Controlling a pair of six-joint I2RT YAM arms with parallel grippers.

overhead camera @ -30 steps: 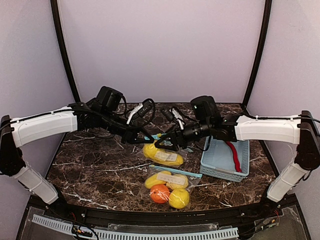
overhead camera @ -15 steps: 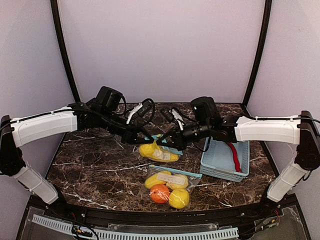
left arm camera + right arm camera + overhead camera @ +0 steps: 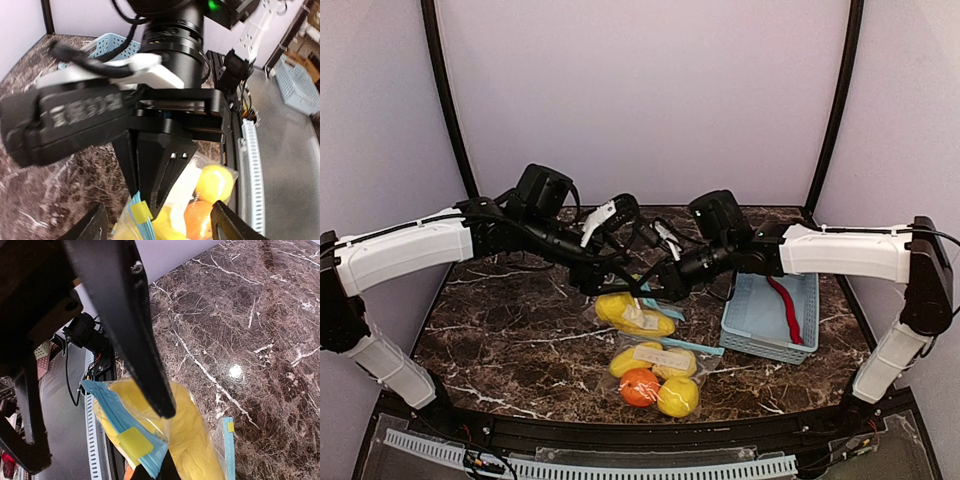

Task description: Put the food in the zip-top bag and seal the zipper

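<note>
marble tabletop, zip-top bag, lilac walls

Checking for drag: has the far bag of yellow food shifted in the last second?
Yes: the bag slid slightly left, away from the blue basket.

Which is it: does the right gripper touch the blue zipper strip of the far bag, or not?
Touching. In the left wrist view the right gripper, closed, pinches the blue zipper strip.
</note>
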